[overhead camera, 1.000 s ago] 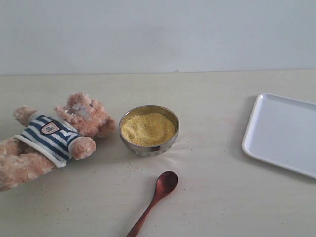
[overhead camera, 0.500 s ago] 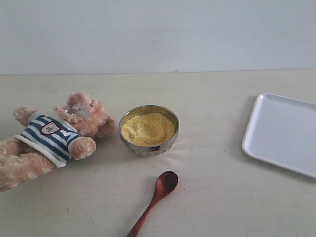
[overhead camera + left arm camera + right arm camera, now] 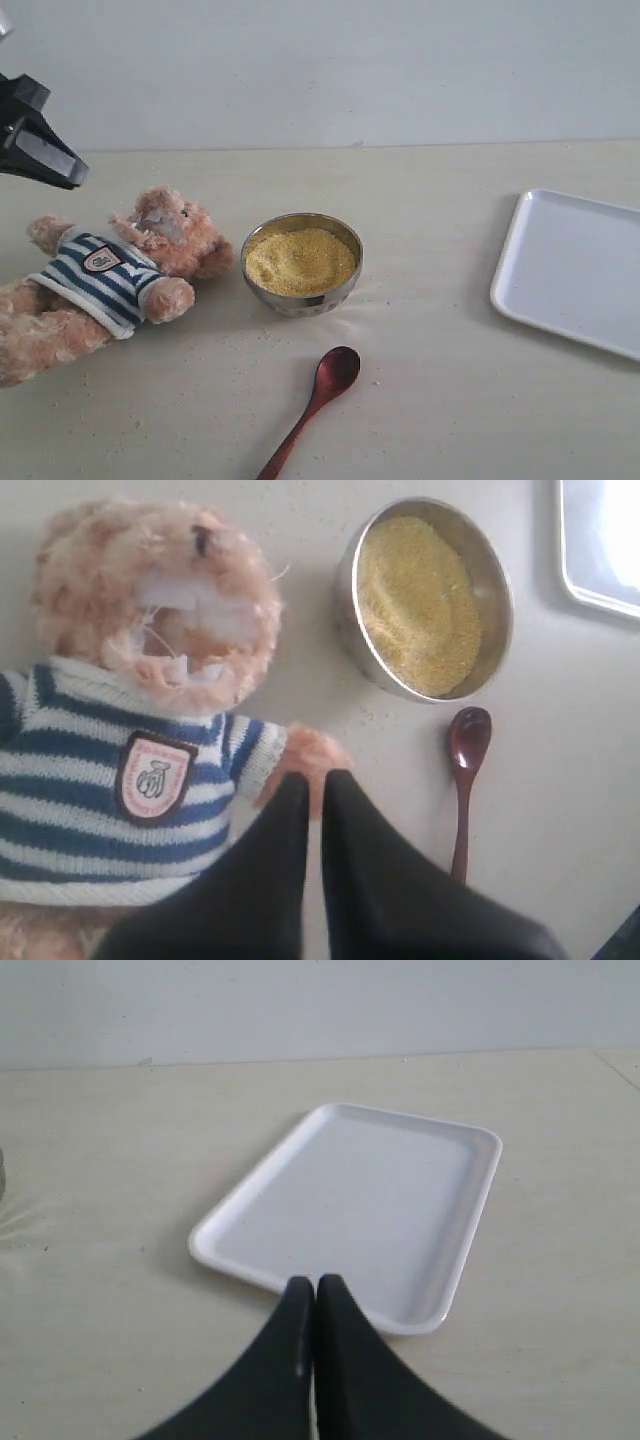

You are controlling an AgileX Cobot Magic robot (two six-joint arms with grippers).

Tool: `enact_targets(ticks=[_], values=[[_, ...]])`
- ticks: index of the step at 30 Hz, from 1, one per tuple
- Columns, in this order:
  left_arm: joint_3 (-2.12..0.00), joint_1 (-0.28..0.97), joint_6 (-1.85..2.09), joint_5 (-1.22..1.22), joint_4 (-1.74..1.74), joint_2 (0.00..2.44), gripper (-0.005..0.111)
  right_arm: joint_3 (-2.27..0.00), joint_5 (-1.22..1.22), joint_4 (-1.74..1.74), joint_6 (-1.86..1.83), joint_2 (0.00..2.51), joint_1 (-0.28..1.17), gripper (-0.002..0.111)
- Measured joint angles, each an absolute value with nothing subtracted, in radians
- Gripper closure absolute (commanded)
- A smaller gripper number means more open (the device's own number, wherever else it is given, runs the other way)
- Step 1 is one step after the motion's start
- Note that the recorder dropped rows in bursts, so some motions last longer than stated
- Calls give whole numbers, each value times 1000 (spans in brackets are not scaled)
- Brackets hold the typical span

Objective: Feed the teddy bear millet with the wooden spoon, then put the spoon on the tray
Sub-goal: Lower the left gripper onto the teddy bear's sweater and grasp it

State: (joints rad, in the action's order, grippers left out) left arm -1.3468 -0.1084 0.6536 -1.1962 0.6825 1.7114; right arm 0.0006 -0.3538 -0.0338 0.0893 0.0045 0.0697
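L end effector (image 3: 70, 172), fingers pressed together w/ nothing btw them, hangs above the bear (image 3: 110, 270). In the wrist view its tips sit over the bear's near paw, apart from it as far as I can tell. Bear lies on its back on the desk (image 3: 450, 400), right under that end effector, head toward the bowl (image 3: 300, 303). Bowl is next over, to the right of the L end effector and well clear of it, heaped w/ millet (image 3: 300, 260); a few specks lie loose on the desk round it. Spoon (image 3: 320, 392) lies flat in front of the bowl, not touching it, farther from the L end effector than the bowl is, and not yet picked up. Tray (image 3: 570, 270) is bare, well apart from the L end effector and just ahead of and below the R end effector (image 3: 313, 1282), which is also pinched shut on nothing. Risks, IMO: L tips this close over plush could snag fur or shove the bear if they drop before spreading. Spoon handle is thin and flat on the desk, so a pinch may skid or flip it. Bowl looks light, so a nudge from the spoon could tip it & spill. A shallow spoon tilted en route to the muzzle sheds grain.
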Motion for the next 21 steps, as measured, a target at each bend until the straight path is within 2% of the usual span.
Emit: enact_targets(ticks=[3,6,8,12,13,21], values=[[-1353,-108,688,-1206,677,1774,101,1,-354,-34,89,4,70,108],[-1355,-108,736,-1210,658,1797,87,1,-354,-34,89,4,70,108],[-1355,-108,756,-1207,648,1797,66,1,-354,-34,89,4,70,108],[-1357,-108,767,-1207,647,1797,10,1,-354,-34,89,4,70,108],[-1357,-108,758,-1207,647,1797,-1,1,-354,-34,89,4,70,108],[-1357,-108,720,-1201,647,1797,-1,1,-354,-34,89,4,70,108]])
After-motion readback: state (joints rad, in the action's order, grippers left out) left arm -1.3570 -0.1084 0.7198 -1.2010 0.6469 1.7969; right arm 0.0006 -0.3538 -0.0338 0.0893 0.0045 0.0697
